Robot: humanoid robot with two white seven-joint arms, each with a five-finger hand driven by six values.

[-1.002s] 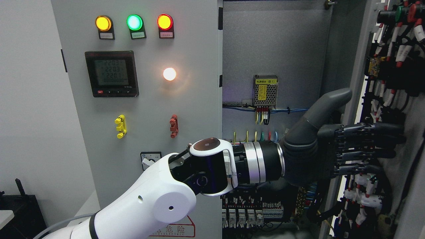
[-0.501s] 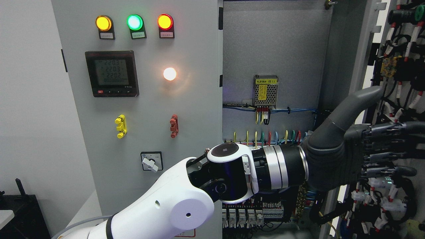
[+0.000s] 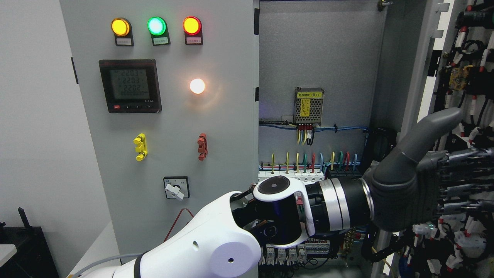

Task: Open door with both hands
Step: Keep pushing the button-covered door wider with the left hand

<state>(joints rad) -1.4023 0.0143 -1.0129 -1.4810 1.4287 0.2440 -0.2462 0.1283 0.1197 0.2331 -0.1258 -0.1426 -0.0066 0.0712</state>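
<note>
The cabinet's right door (image 3: 469,77) stands swung out to the right, its wired inner face turned toward me. My left arm comes in from the lower left and reaches across to it. The left hand (image 3: 428,185) is open: the dark fingers (image 3: 463,175) stretch flat to the right over the door's inner face and the thumb (image 3: 432,127) points up. It holds nothing. Whether the palm touches the door I cannot tell. The left door (image 3: 170,116) is closed and carries lamps, a meter and a rotary switch. My right arm is out of view.
Inside the cabinet are a grey back panel (image 3: 316,58), a small power supply (image 3: 308,106), a row of coloured wires on terminals (image 3: 308,162) and breakers (image 3: 285,253) low down. A white wall is on the left, with dark furniture (image 3: 23,247) at the bottom left corner.
My left hand has moved right and slightly down, and the right door has swung further out to the right. More of the terminal row inside now shows.
</note>
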